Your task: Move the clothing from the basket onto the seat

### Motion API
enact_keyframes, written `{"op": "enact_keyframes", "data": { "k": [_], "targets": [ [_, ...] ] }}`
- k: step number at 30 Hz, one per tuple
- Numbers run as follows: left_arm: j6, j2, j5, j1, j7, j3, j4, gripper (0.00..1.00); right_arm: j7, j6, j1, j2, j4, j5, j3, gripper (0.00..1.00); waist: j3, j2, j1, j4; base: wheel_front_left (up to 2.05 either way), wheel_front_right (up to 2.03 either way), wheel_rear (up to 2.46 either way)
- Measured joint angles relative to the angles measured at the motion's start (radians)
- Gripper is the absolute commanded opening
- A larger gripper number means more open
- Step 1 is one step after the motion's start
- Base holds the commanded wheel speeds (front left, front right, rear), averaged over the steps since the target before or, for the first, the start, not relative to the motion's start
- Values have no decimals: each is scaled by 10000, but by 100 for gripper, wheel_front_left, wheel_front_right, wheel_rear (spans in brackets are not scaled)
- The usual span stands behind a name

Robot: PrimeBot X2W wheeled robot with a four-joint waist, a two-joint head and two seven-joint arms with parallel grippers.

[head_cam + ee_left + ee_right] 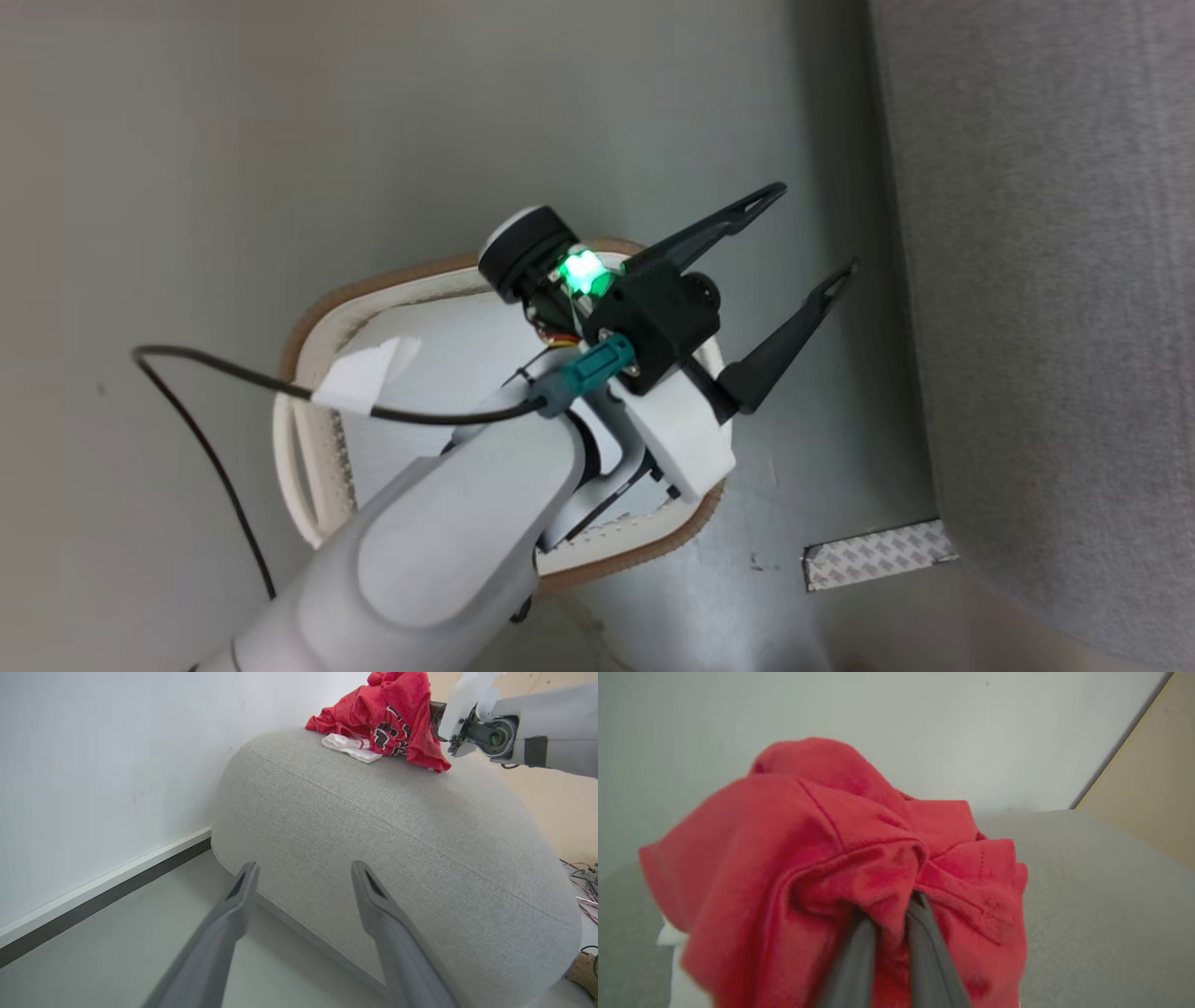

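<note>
The right tool [891,917] is clenched on the red clothing [808,858] (a tight pinch), which bunches at its 12 o'clock atop the seat [1092,891]. The left tool [810,231], released and spread wide, hangs over the floor, with the seat at 3 o'clock.

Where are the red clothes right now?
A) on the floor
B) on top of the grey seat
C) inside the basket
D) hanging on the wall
B: the red clothes sit in a heap on top of the grey seat, and the right gripper has its jaws pinched on a fold of them.
</note>
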Motion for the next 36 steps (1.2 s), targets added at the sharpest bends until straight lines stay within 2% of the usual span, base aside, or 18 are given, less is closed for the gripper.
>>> {"op": "enact_keyframes", "data": {
  "k": [1, 2, 3, 4, 5, 13, 21, 27, 32, 36],
  "targets": [
    [17, 19, 0, 68, -54, -15, 40, 100, -23, 0, 99, 61, 104, -150, -27, 1, -8, 0, 0, 59, 0, 0, 0],
    [25, 46, -6, 161, -90, -29, 94, 100, -33, 0, 211, 113, 171, -257, -75, 26, -62, 0, 0, 91, 0, 0, 0],
    [25, 67, -27, 238, -140, -25, 140, 100, -59, 0, 352, 128, 119, -288, -119, 46, -138, 0, -1, 108, 0, 0, 0],
    [42, 94, -42, 295, -176, -12, 182, 100, -59, -2, 513, 153, -69, -334, -125, 95, -234, 0, -2, 110, 0, 0, 0],
    [65, 125, -69, 345, -242, 0, 238, 100, -61, 0, 704, 199, -341, -357, -71, 100, -353, 0, -2, 99, 0, 0, 0],
    [249, 219, -566, 1413, -957, 132, 771, 100, -71, 0, 3411, 763, -2318, -115, 986, 100, -1769, 0, -3, -16, 0, 0, 0],
    [1344, 353, -1179, 3372, -1820, 796, 1484, 100, -73, 0, 7186, 1106, -5122, 169, 1946, 100, -3846, 0, -6, 106, 0, 0, 0],
    [1923, 295, -1885, 5118, -2113, 1333, 2046, 100, -90, 0, 9425, 1574, -6765, 150, 2359, 100, -5495, 0, -8, 507, 0, 0, 0],
    [2326, 405, -2236, 6357, -2207, 1967, 2512, 100, -92, 0, 10587, 2328, -7666, 130, 3037, 100, -6694, 0, -9, 987, 0, 0, 0],
    [2499, 518, -2054, 7008, -2249, 2667, 2451, 100, -92, 0, 11160, 3030, -8036, 339, 3221, 100, -7248, 0, -9, 1505, 0, 0, 0]
  ]
}}
